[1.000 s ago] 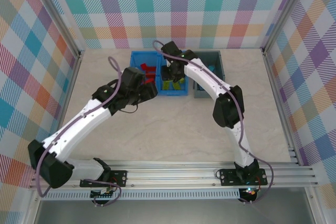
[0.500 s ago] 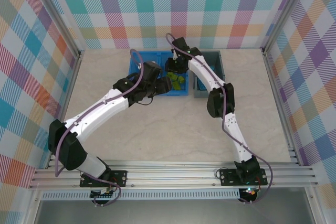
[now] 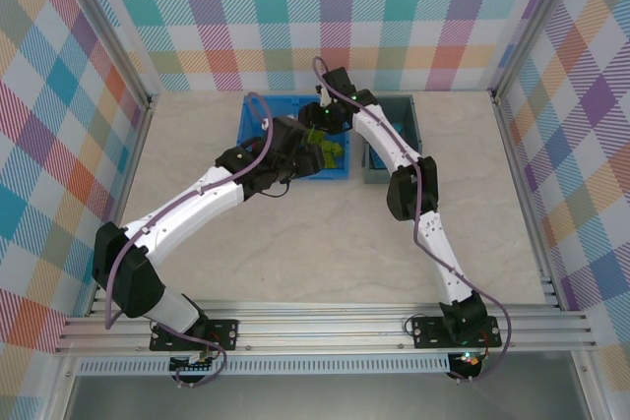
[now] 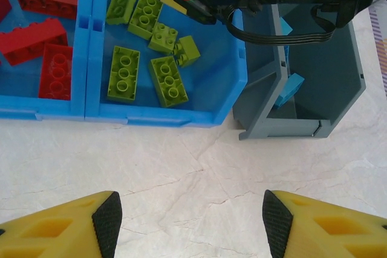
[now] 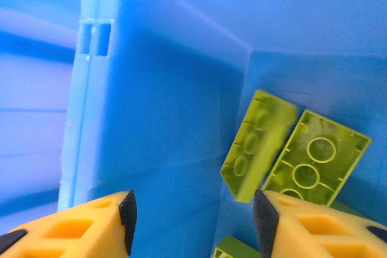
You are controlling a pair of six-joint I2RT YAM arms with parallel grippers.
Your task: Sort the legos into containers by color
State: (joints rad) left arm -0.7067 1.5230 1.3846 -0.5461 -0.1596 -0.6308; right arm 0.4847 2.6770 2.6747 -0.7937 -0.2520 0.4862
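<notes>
1. The lime green brick (image 5: pixel 257 146) lay in the right compartment of the blue bin (image 5: pixel 169 89). It was blurred, and its long axis ran roughly away from the jaws.
2. It sat just ahead of the right gripper (image 5: pixel 195 217), toward the right-hand finger. The jaws were spread and held nothing.
3. The left gripper (image 4: pixel 191 222) hung over bare worktop (image 4: pixel 181 161), jaws spread and empty. The right arm was the nearer one.
</notes>
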